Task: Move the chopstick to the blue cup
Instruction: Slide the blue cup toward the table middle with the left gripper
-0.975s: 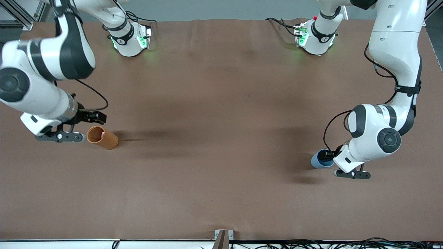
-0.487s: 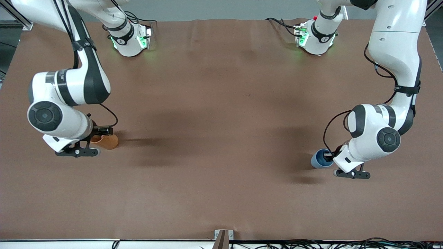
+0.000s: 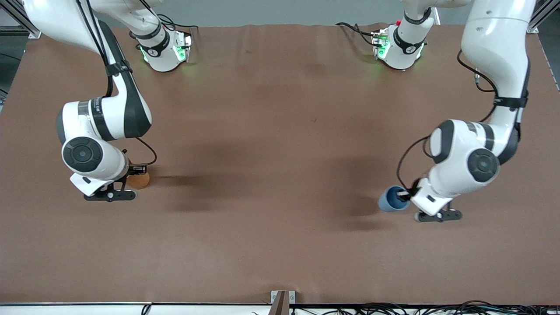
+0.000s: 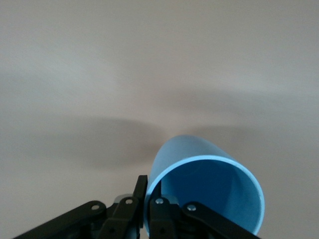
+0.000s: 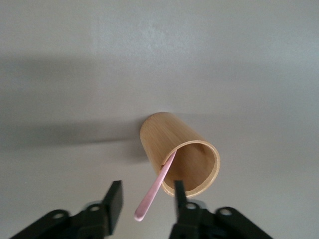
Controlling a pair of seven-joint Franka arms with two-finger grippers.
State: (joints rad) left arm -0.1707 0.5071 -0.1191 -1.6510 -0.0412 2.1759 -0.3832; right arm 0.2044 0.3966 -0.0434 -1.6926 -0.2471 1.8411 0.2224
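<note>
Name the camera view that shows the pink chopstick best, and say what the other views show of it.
The right wrist view: the chopstick leans out of the orange-brown holder, its tip between the right gripper's fingers. In the front view the right arm hides it. The left wrist view shows only the blue cup.

Brown matte tabletop covering (image 3: 280, 131), faintly creased, spanning nearly the whole front view. Soft dark shadows across its middle. Grey floor strip (image 3: 262, 11) along the far edge. Aluminium frame struts (image 3: 19, 19) at both far corners. White rail (image 3: 74, 308) on the near edge, 1 small metal bracket (image 3: 282, 299) at its centre, black cables (image 3: 415, 308) bundled alongside.
</note>
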